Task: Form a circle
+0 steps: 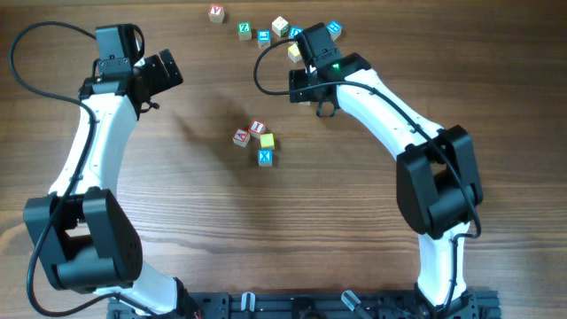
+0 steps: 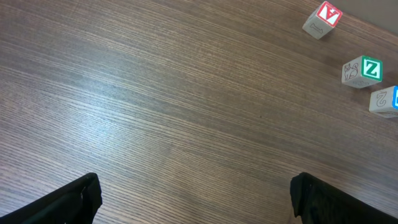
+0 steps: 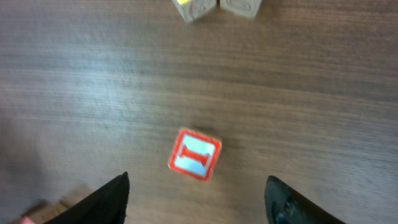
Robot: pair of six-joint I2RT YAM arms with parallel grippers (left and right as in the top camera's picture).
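Overhead: circle (image 1: 265, 142) of four letter cubes (two red-lettered, one yellow, one blue X) on table (image 1: 186, 208). Well apart from both hands, nearer right hand (image 1: 306, 64) than left hand (image 1: 142, 60).
Left wrist: hand spread wide, empty. Red Y cube (image 2: 323, 19) and green Z cube (image 2: 362, 71) far ahead, rightward.
Right wrist: hand unclenched, grasping nothing. Red I cube (image 3: 194, 154) just ahead between fingers, untouched.

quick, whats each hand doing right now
left hand: open, empty
right hand: open, holding nothing; the red I cube sits loose in front of it
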